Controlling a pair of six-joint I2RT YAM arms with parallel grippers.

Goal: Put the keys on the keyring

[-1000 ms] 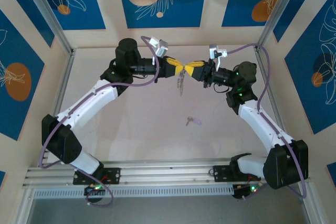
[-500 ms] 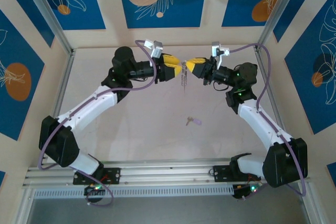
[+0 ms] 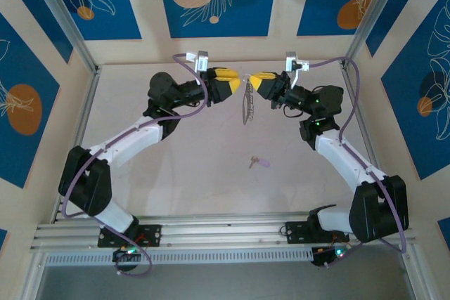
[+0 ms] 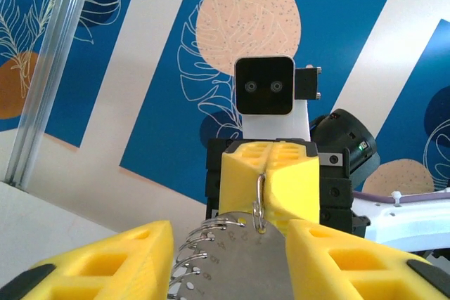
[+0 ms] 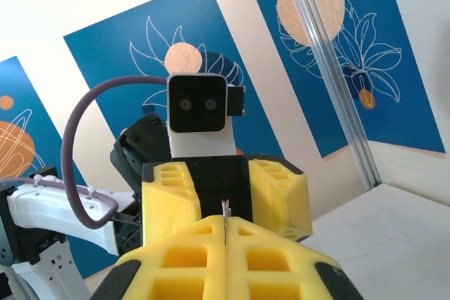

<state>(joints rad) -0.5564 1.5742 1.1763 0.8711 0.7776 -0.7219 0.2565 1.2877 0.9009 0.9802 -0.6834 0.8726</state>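
Two hands meet in the air above the far half of the worktop point(image 3: 176, 166). We see the right hand point(image 3: 253, 82) pressed together on the top of the keyring point(image 3: 245, 107), which hangs below it, clear of the worktop. We see the left hand point(image 3: 238, 88) spread, its yellow fingers point(image 4: 105, 265) stopping just short of the keyring. One small key point(image 3: 258, 162) with a lilac head lies flat on the worktop, toward its near edge and well apart from the keyring.
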